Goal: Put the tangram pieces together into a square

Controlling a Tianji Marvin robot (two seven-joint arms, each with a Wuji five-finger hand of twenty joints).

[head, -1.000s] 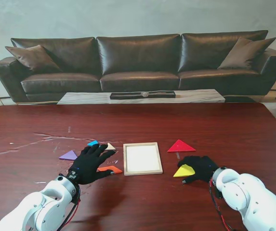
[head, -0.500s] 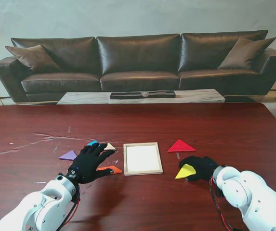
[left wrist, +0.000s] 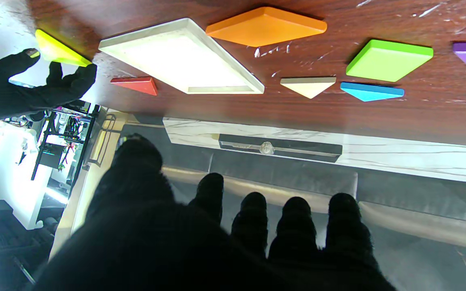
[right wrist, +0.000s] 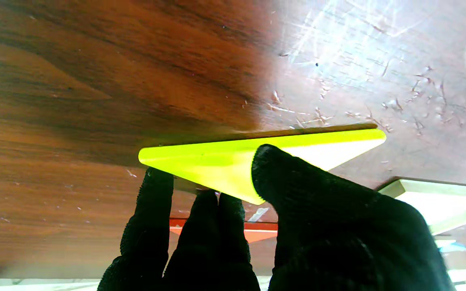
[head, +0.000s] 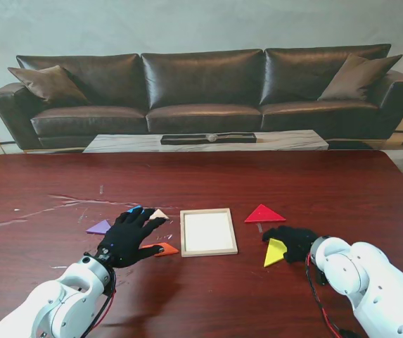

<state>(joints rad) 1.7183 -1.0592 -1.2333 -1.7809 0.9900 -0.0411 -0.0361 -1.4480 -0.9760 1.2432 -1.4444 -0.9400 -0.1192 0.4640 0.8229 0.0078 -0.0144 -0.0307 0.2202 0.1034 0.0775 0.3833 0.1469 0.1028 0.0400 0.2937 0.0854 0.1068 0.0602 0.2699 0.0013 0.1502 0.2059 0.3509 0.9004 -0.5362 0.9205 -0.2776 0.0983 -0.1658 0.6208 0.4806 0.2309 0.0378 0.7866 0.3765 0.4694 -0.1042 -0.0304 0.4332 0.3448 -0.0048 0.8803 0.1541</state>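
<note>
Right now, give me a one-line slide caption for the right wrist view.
Right hand pinches the yellow triangle over the scratched table, wooden tray beside.

Stand view high, faces sofa — wrist views close, share tray.

A glossy, scratched dark wood table is seen. The yellow triangle looks smooth, like plastic. Both hands are covered in black knitted cloth. The sofa at the frame's top is upholstered in shiny dark leather.
</note>
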